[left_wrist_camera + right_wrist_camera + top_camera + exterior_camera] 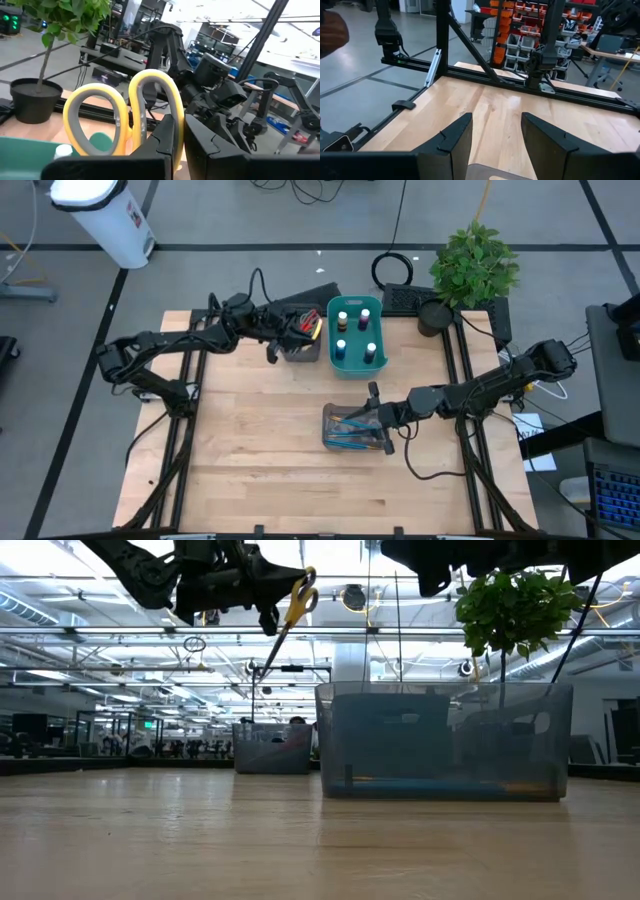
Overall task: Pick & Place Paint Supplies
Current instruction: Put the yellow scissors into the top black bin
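Left tool (177, 145) clamped on glossy yellow loop-handled scissors (125, 115); right tool (495, 135), dark wedge fingers parted, empty.

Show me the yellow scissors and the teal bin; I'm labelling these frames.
yellow scissors (150, 117), left wrist view, on a handle loop.
teal bin (331, 330), high view, on its left wall.

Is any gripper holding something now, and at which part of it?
The left gripper holds the yellow scissors near the handle loops; the right gripper is open and empty.
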Controlling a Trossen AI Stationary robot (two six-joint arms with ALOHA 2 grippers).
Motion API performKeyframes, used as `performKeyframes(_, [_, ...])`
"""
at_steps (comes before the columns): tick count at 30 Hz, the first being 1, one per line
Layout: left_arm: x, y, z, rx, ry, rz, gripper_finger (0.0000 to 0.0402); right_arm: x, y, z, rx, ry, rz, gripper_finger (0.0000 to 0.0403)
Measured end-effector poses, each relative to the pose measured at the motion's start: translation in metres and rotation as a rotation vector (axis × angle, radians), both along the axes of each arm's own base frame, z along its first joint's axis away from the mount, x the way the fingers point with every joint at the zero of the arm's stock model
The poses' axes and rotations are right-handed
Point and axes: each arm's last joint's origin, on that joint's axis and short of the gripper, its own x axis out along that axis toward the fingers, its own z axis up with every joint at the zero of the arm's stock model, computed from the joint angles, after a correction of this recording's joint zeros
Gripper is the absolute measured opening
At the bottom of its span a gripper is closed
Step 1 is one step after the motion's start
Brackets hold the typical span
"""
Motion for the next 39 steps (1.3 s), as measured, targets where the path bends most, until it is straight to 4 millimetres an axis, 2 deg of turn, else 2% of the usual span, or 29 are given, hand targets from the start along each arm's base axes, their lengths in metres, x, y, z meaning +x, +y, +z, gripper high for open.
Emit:
performKeyframes(9, [0.001,-0.005,0.0,0.001,0.004,-0.06,0.0018,0.0,0.0,0.0,-0.036,-0.009,0.003,0.016])
performKeyframes(14, [0.004,-0.013,0.0,0.063,-0.016,-0.108,0.0018,0.0,0.0,0.0,-0.057,-0.014,0.005,0.016])
performKeyframes(18, [0.008,-0.022,0.0,0.195,-0.065,-0.121,0.0018,0.0,0.0,0.0,-0.058,-0.014,0.005,0.016])
performKeyframes(23, [0.017,-0.041,0.0,0.496,-0.173,-0.073,0.0018,0.0,0.0,0.0,-0.058,-0.012,0.005,0.016])
performKeyframes(27, [0.025,-0.057,0.0,0.752,-0.23,0.046,0.0018,0.0,0.0,-0.001,-0.06,-0.005,0.005,0.016])
performKeyframes(30, [0.03,-0.064,0.001,0.87,-0.198,0.212,0.0028,0.0,0.0,-0.001,-0.06,-0.006,0.003,0.016])
performKeyframes(35, [0.033,-0.07,0.001,0.981,-0.089,0.472,0.0027,0.001,-0.003,-0.001,-0.058,-0.002,-0.009,0.016])
performKeyframes(39, [0.032,-0.068,0.001,0.99,0.012,0.658,0.0017,0.002,-0.008,-0.003,-0.058,0.02,-0.029,0.016])
